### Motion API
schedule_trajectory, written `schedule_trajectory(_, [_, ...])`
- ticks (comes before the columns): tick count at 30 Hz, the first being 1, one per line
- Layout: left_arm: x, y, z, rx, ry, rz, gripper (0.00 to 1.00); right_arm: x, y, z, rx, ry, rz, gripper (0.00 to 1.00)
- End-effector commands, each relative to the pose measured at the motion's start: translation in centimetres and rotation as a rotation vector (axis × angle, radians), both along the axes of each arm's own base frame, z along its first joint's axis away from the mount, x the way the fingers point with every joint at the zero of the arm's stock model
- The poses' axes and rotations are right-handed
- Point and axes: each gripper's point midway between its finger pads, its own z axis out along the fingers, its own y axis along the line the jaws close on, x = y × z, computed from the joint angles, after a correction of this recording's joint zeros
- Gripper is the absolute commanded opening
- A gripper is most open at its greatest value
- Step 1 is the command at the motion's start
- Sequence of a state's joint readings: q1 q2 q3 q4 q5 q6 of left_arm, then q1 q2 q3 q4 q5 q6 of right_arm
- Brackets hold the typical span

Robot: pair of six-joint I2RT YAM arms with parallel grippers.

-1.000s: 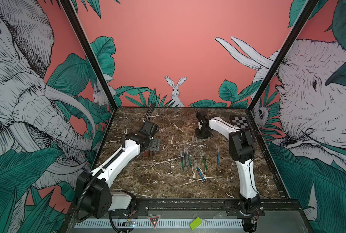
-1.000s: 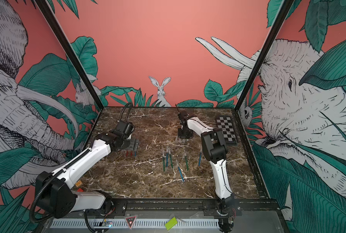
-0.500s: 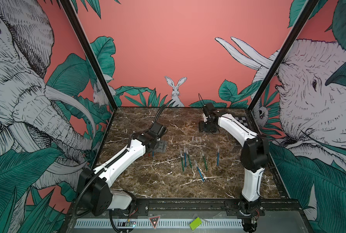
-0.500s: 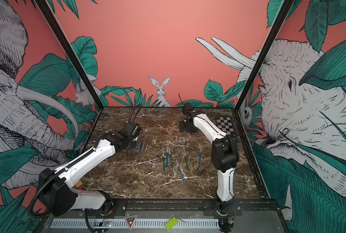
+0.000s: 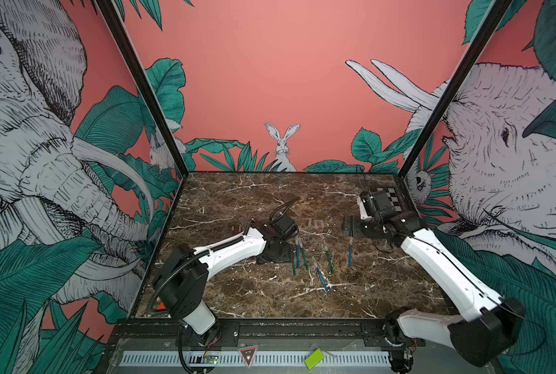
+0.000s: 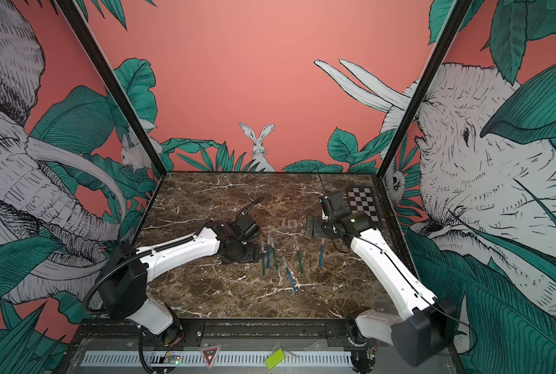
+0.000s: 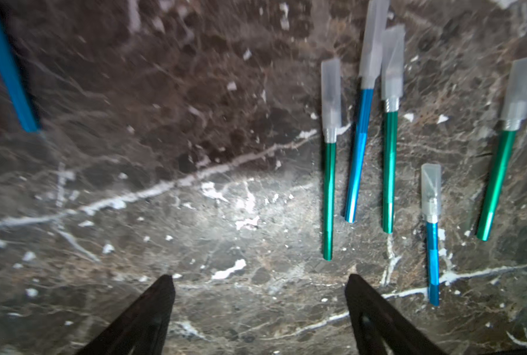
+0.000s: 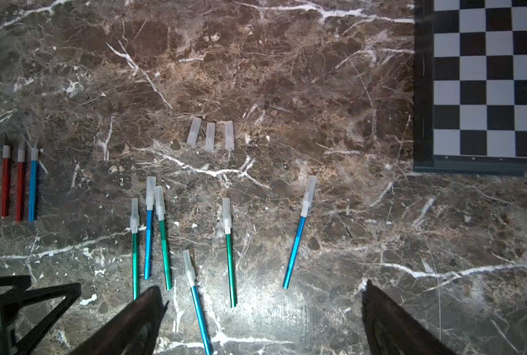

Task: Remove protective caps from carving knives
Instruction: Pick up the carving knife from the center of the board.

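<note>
Several capped carving knives lie mid-table in a loose row, among them a green one (image 8: 135, 261), a blue one (image 8: 199, 313) and another blue one (image 8: 294, 249). A greyish protective cap (image 7: 331, 92) covers each tip. Three loose protective caps (image 8: 210, 136) lie side by side behind them. Two red knives (image 8: 5, 181) and a blue knife (image 8: 33, 184) lie bare-tipped at the left. My left gripper (image 7: 259, 285) hangs open just left of the capped row (image 5: 297, 255). My right gripper (image 8: 262, 289) is open and empty above the table, right of the loose caps (image 5: 317, 223).
A black-and-white checkerboard (image 6: 362, 202) lies flat in the far right corner, partly behind my right arm's wrist (image 5: 378, 207). The brown marble table (image 5: 270, 301) is boxed in by walls on three sides. A green tag (image 5: 313, 357) sits on the front rail.
My left gripper has moved right and nearer, from the bare-tipped knives to the capped row. My right gripper has pulled back to the right from the loose caps and now stands open.
</note>
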State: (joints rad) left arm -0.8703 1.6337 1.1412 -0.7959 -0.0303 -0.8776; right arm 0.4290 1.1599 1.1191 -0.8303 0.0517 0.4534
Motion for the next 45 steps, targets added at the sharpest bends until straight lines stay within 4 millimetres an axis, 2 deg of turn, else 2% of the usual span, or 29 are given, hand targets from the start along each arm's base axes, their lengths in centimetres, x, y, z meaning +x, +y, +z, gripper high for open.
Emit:
schedule_trajectory(1, [-0.4, -1.4, -0.3, -0.009, 0.036, 0.090, 0.86, -2.2, -0.8, -0.3, 0.005, -0.019, -0.010, 0.98])
schedule_trajectory(6, [-0.6, -2.0, -1.9, 0.036, 0.049, 0.110, 0.82, -5.5, -1.1, -1.5, 0.034, -0.009, 0.009, 0.98])
schedule_trajectory(14, [-0.4, -3.4, -2.9, 0.076, 0.046, 0.102, 0.72, -7.5, -1.7, -2.1, 0.030, -0.008, 0.027, 0.98])
schedule_trajectory(24, [-0.5, -3.4, -3.9, 0.140, 0.048, 0.097, 0.53, -7.9, -1.7, -1.3, 0.046, -0.032, 0.023, 0.98])
schedule_trajectory(36, [-0.6, -4.1, -5.4, 0.137, 0.055, 0.091, 0.43, -8.1, -1.2, -0.5, 0.073, -0.046, 0.034, 0.98])
schedule_trajectory(45, [-0.8, -3.4, -6.4, 0.164, 0.055, 0.087, 0.33, -8.1, -0.7, -0.2, 0.084, -0.050, 0.040, 0.98])
